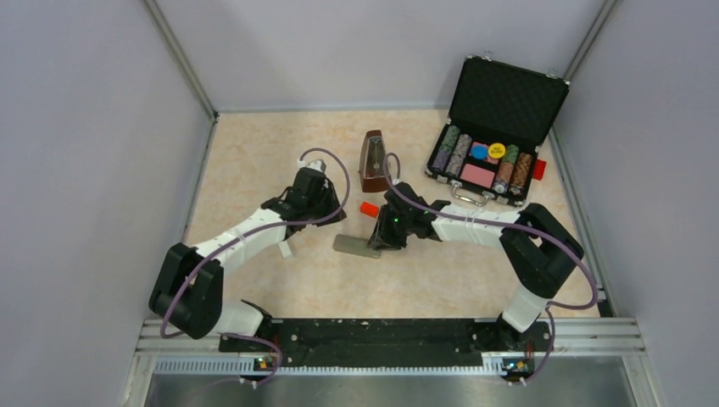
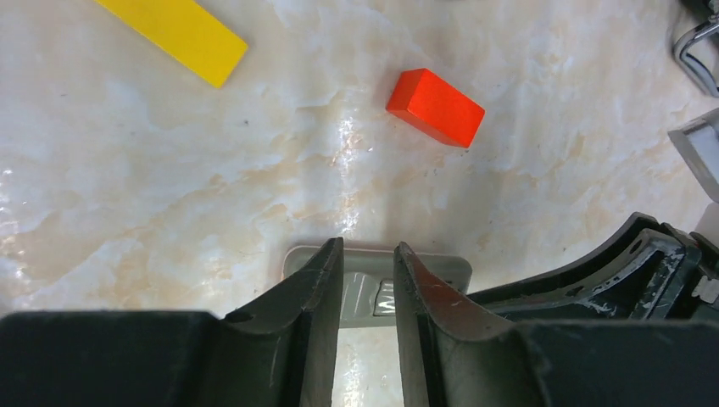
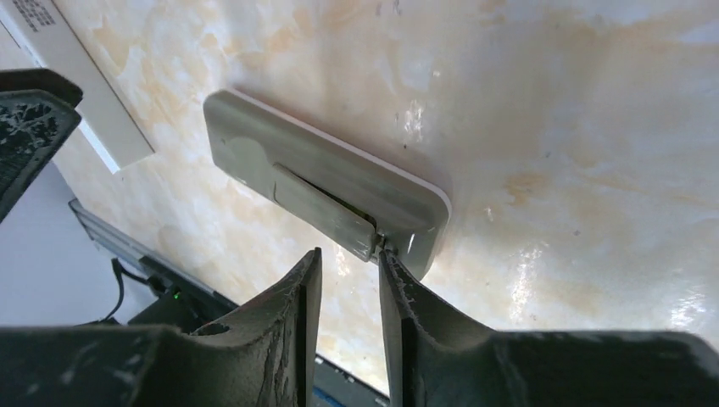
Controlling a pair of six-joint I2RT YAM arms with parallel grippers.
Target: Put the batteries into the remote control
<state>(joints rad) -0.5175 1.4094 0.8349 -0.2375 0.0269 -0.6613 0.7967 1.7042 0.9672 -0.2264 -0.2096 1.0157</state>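
The grey remote control lies flat on the table between the two arms. In the right wrist view the remote shows its grey cover sitting slightly raised at one end. My right gripper is narrowly open and empty, with one fingertip at the cover's end. My left gripper is narrowly open and empty, hovering near the remote's end. In the top view the left gripper and right gripper flank the remote. No batteries are in view.
A red-orange block lies just beyond the remote, also in the top view. A flat yellow block lies further left. A slim white bar lies near the left arm. A metronome and an open poker-chip case stand at the back.
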